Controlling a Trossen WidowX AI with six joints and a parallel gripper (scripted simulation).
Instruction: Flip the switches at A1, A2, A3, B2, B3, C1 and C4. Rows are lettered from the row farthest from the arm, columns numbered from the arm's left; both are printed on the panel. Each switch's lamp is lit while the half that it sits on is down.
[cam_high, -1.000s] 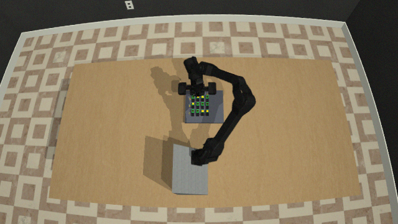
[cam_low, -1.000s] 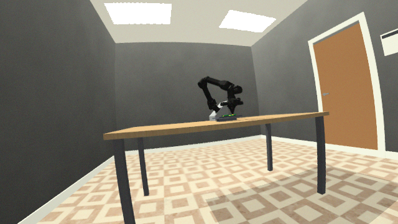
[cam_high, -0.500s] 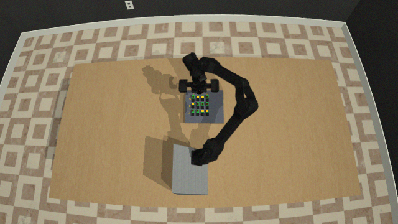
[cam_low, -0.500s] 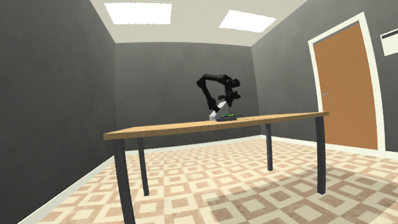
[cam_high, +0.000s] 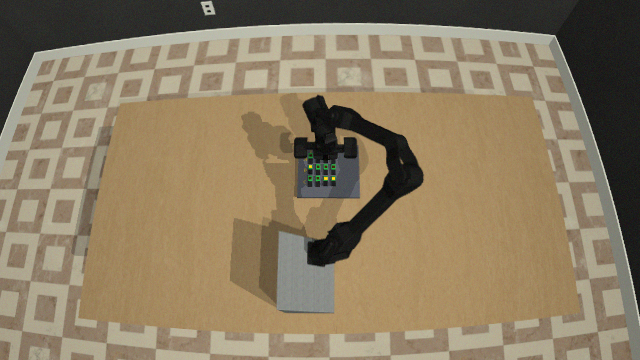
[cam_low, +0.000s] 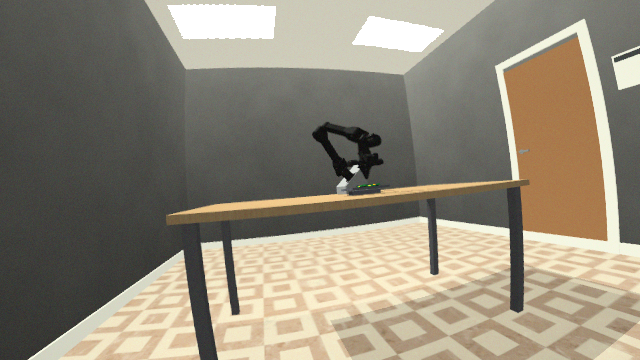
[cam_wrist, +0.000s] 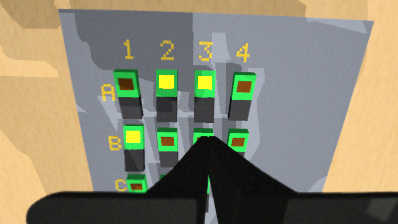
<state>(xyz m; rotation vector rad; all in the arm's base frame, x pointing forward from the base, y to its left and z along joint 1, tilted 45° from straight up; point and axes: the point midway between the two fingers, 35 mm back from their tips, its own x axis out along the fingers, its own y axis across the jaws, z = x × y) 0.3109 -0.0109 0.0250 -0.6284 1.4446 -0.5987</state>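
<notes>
Wooden table (cam_low: 310, 202) on four dark legs over a brown-and-cream checkered floor (cam_low: 350, 300). Grey block (cam_high: 305, 280) on the tabletop at 6 o'clock. Orange door (cam_low: 555, 140) at 3 o'clock. Two lit ceiling panels (cam_low: 222, 21) at 12 o'clock.

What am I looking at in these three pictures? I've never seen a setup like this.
A black jointed robot arm stands on a grey base block on a wooden table. One picture looks down from the ceiling, one looks across the room, one comes from a camera on the arm's wrist. On the table lies a grey switch panel with numbered columns and lettered rows. In the wrist view, the lamps at A2, A3 and B1 glow yellow; A1 and A4 are dark. The gripper is shut, holds nothing, and its tip points at B3.
</notes>
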